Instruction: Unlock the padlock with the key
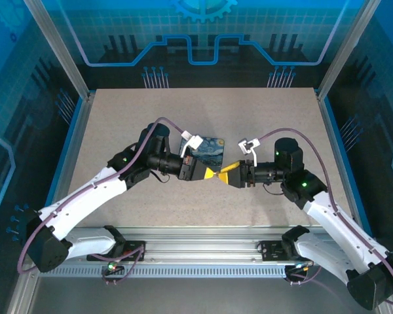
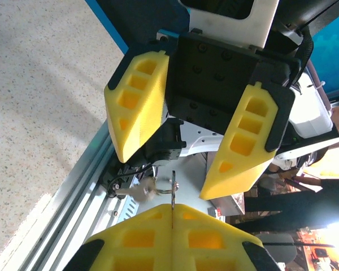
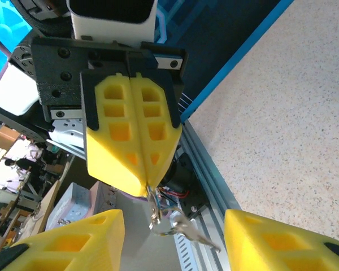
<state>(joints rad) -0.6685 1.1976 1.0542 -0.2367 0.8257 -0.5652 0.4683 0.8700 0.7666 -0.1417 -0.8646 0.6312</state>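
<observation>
From above, the two arms meet over the middle of the table, the left gripper and the right gripper pointing at each other with their yellow tips all but touching. A blue patterned card lies on the table just behind them. At this range the state of the fingers and the key cannot be made out. In the left wrist view, the left gripper has its fingers pressed together on the thin metal of a key on a ring, and another key hangs off to one side of it, in the air. Facing it, the right gripper has its fingers well apart, one on each side of the ring and touching neither ring nor key. In the right wrist view, the left gripper is clamped on one key at its tips. The other key dangles below, between the spread fingers of the right gripper.
</observation>
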